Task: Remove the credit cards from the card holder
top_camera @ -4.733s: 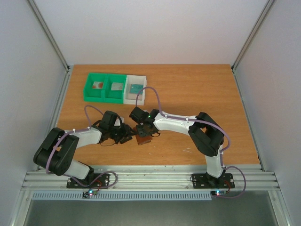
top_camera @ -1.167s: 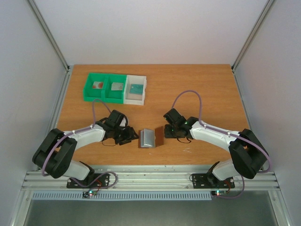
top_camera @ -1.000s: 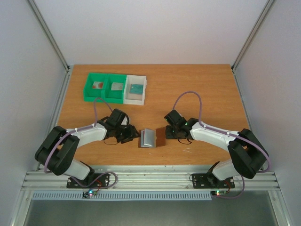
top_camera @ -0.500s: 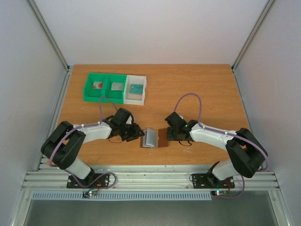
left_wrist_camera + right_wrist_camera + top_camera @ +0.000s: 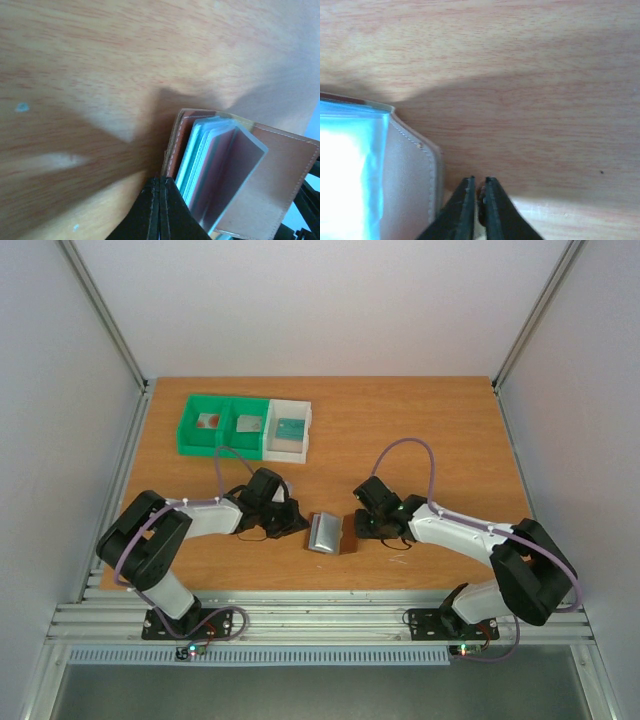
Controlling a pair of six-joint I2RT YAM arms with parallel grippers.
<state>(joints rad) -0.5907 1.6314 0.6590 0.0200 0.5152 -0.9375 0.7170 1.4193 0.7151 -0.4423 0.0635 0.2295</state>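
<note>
The brown card holder (image 5: pixel 326 533) lies near the table's front, half open, its blue-grey pockets fanned up. My left gripper (image 5: pixel 297 525) is shut, its tips touching the holder's left edge; in the left wrist view the gripper (image 5: pixel 161 184) meets the brown cover (image 5: pixel 172 145). My right gripper (image 5: pixel 362 529) is slightly open just right of the holder; in the right wrist view the gripper (image 5: pixel 479 181) sits beside the cover (image 5: pixel 407 170). A white card with a red mark (image 5: pixel 207 422), a greyish card (image 5: pixel 247 424) and a teal card (image 5: pixel 289 427) lie in the bins. I cannot tell whether cards remain in the pockets.
Two joined green bins (image 5: pixel 222 445) and a white bin (image 5: pixel 286 449) stand at the back left. Purple cables loop above both wrists. The table's front edge (image 5: pixel 320 588) is close to the holder.
My right gripper has left the holder and drawn back to its right. My left gripper has moved right up against the holder's left edge. The holder has shifted slightly right and closed up somewhat.
</note>
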